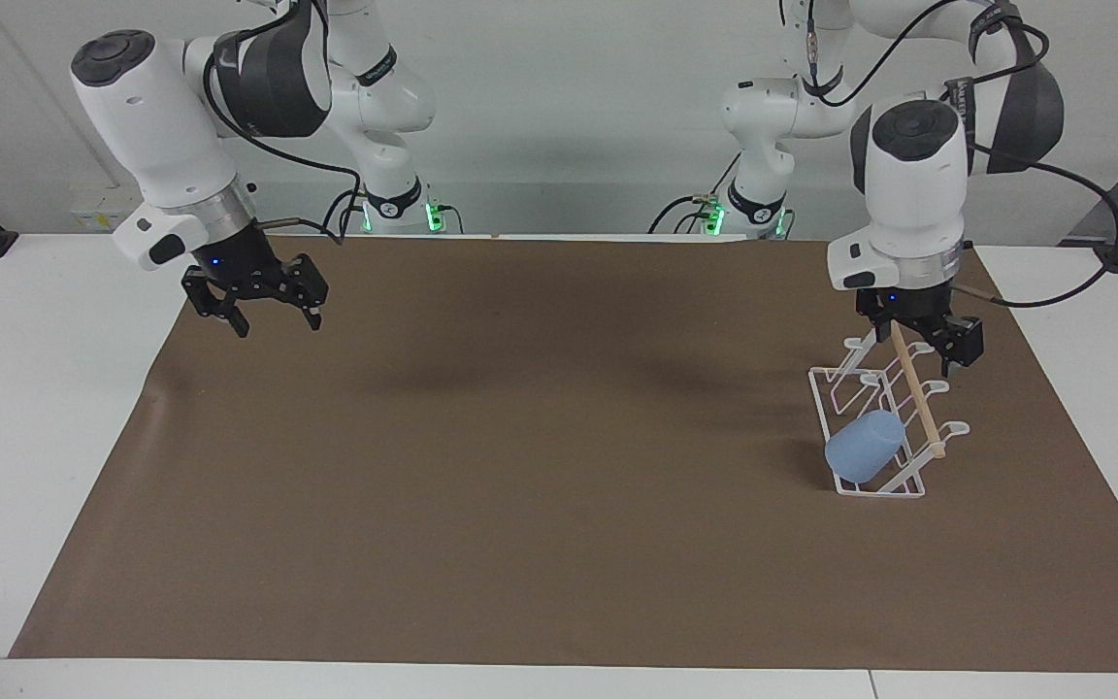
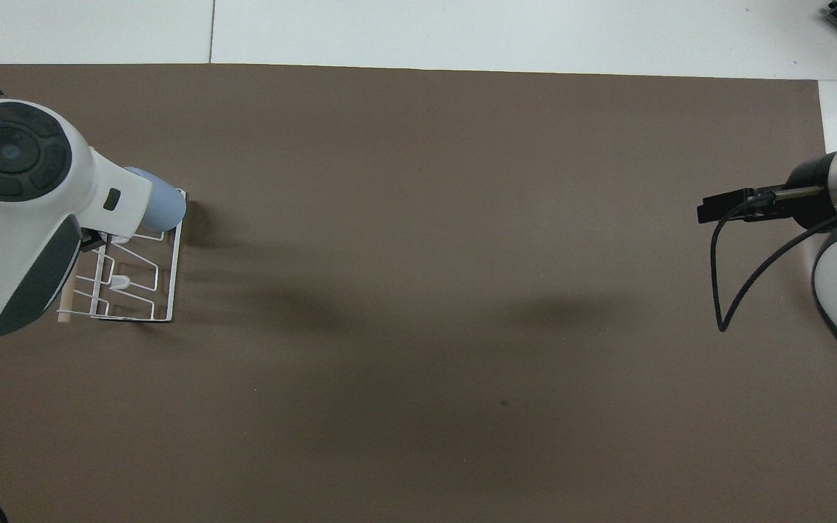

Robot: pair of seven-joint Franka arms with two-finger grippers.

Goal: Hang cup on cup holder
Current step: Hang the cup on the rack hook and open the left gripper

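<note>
1. A white table [image 1: 54,437] carries a large brown mat [image 1: 520,485] that covers most of its top.
2. The left arm [image 1: 918,184] hangs over its own end of the mat, wrist pointing down at a slant. The right arm [image 1: 161,146] waits raised over the mat's edge at its own end.
3. The cup holder [image 1: 870,427], a white wire rack with looped prongs and a light wooden dowel along its top, stands on the mat toward the left arm's end. It also shows from overhead [image 2: 139,280], partly covered by the arm.
4. The cup [image 1: 863,445], a light-blue tumbler, hangs tilted on a prong at the end of the rack farther from the robots, mouth toward the dowel. Overhead, only its base end [image 2: 160,207] shows.
5. The left gripper [image 1: 920,340] hovers well above the rack, clear of the cup; its jaws are spread and hold nothing.
6. The right gripper [image 1: 273,316] hangs in the air, jaws spread wide and bare.
</note>
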